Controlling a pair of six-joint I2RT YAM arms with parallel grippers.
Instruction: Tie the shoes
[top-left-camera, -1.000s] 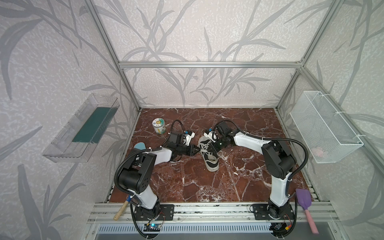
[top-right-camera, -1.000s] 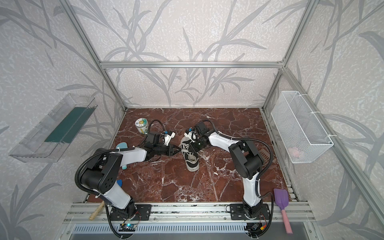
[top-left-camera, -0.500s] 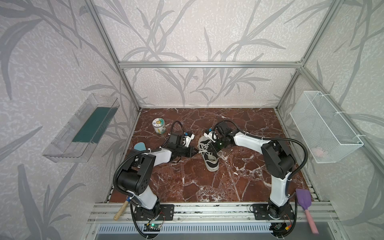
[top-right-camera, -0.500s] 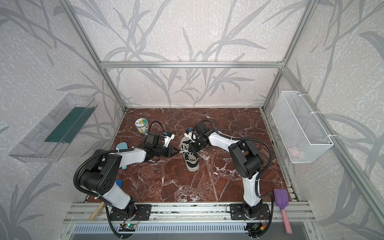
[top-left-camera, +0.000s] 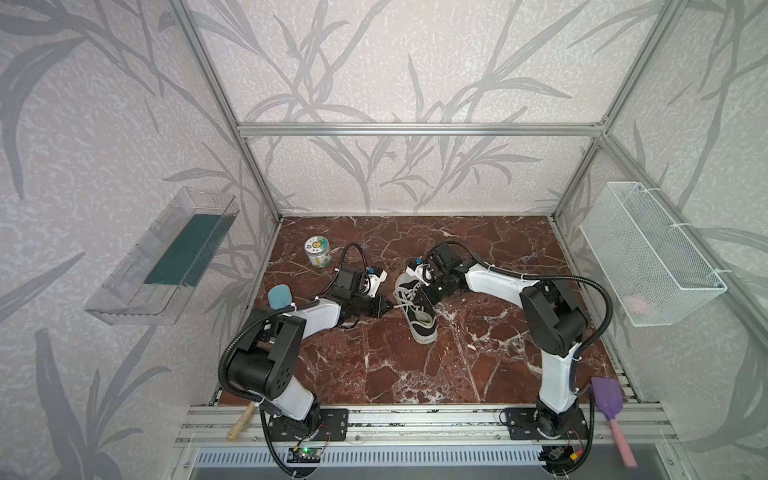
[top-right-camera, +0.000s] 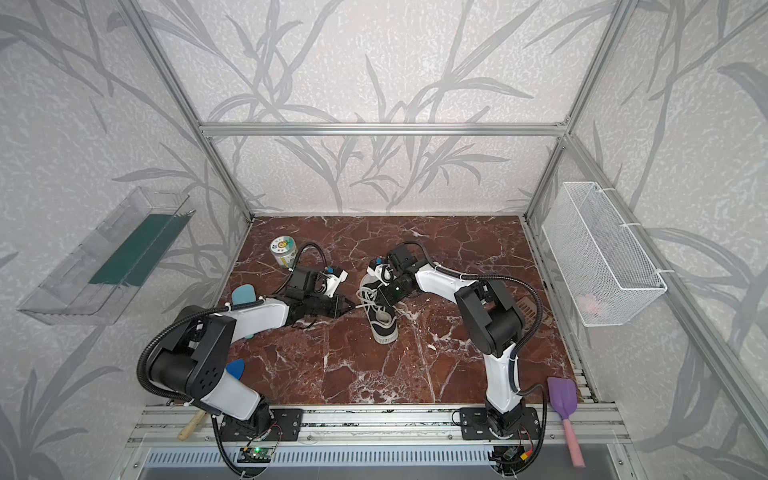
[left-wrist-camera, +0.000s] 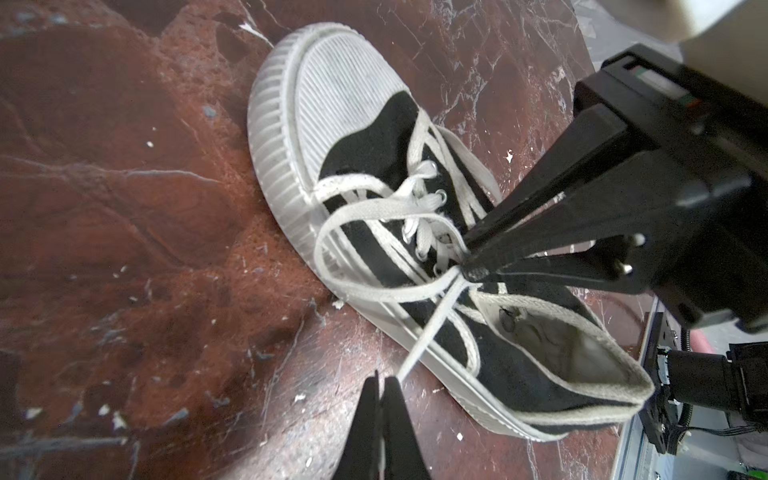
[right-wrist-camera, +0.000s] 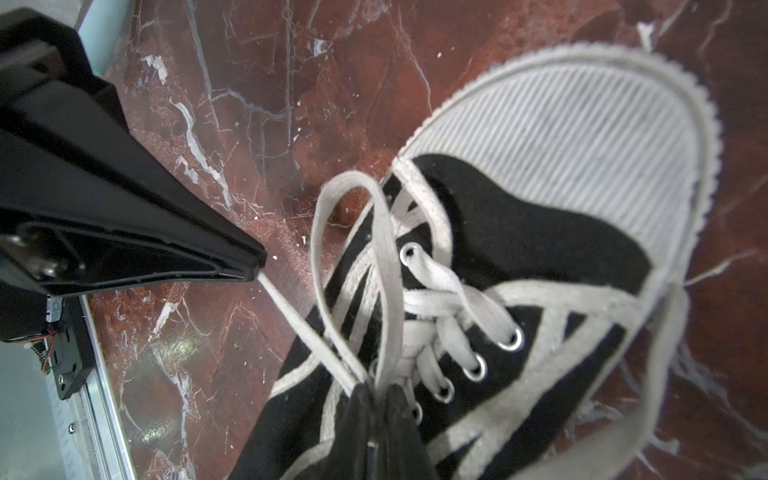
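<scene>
one red marble worktop (top-left-camera: 374, 374), one black shoe (top-left-camera: 420, 322) near its middle, two hands at it: left hand (left-wrist-camera: 384, 384) pinched shut on a white lace (left-wrist-camera: 431, 324) end beside the shoe, right hand (right-wrist-camera: 376, 397) clamped on the lace loop over the eyelets; one tin (top-left-camera: 318, 253) behind.

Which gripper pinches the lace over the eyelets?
The right gripper, at the base of the loop; the left gripper holds a straight lace strand beside the sneaker.

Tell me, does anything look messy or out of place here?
Yes. The sneaker has its white laces loose and looping off its side, not tied. A purple scoop lies across the front rail, its blade over the marble floor.
</scene>
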